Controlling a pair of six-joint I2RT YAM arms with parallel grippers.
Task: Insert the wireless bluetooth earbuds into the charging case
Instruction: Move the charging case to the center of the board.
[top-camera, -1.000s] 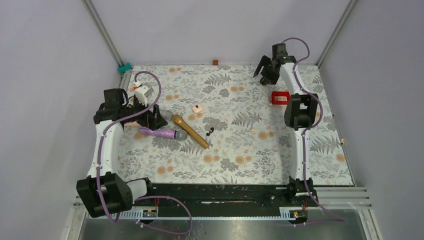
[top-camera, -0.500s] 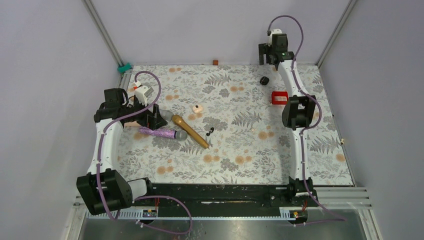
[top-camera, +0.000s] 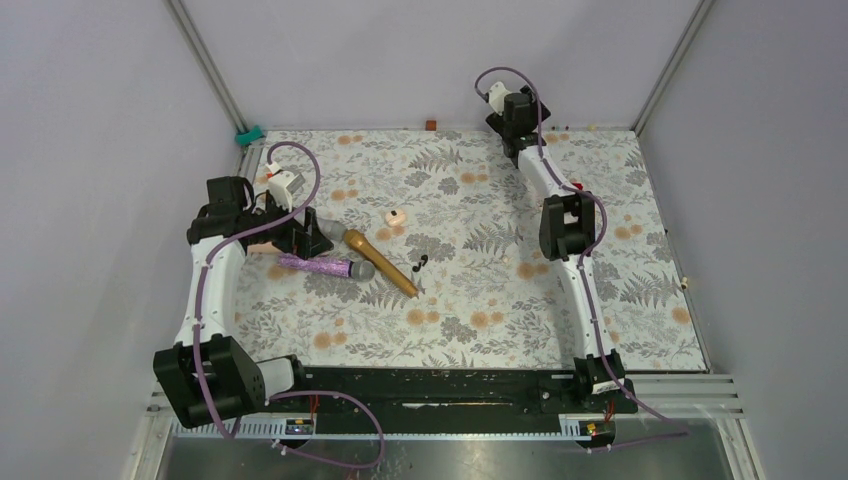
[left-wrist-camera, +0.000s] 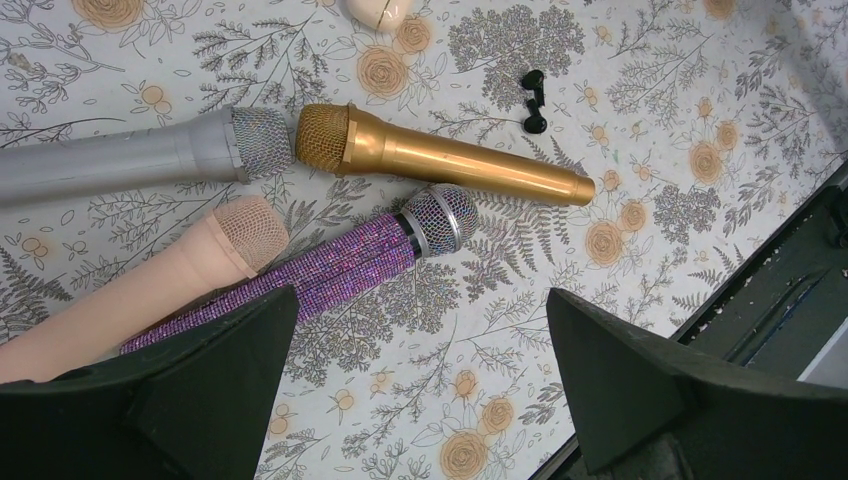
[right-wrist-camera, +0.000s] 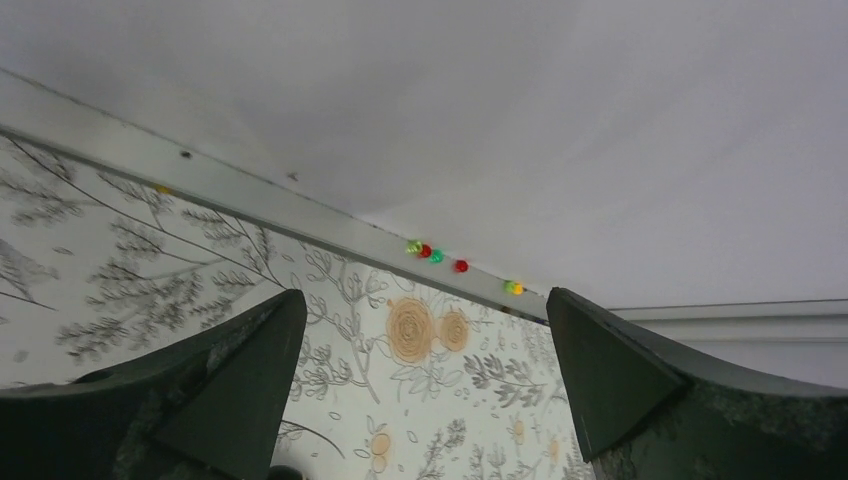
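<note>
Black and tiny, the wireless bluetooth earbuds (left-wrist-camera: 533, 100) are found lying loose and close together on the floral table cover (top-camera: 480, 300). They are near the tail end of the gold microphone (left-wrist-camera: 450, 160) but apart from it. The charging case cannot be made out with certainty in any view. Nothing of the task is judged to be done: both earbuds have yet to be picked up and seated in the case, which must first be located. The left gripper (left-wrist-camera: 420, 300) is held wide open above the purple microphone (left-wrist-camera: 340, 265), with nothing between its jaws. The right gripper (right-wrist-camera: 420, 310) is likewise spread wide and empty. It is raised at the far edge of the table and pointed toward the back wall (right-wrist-camera: 500, 120), well apart from the earbuds.
</note>
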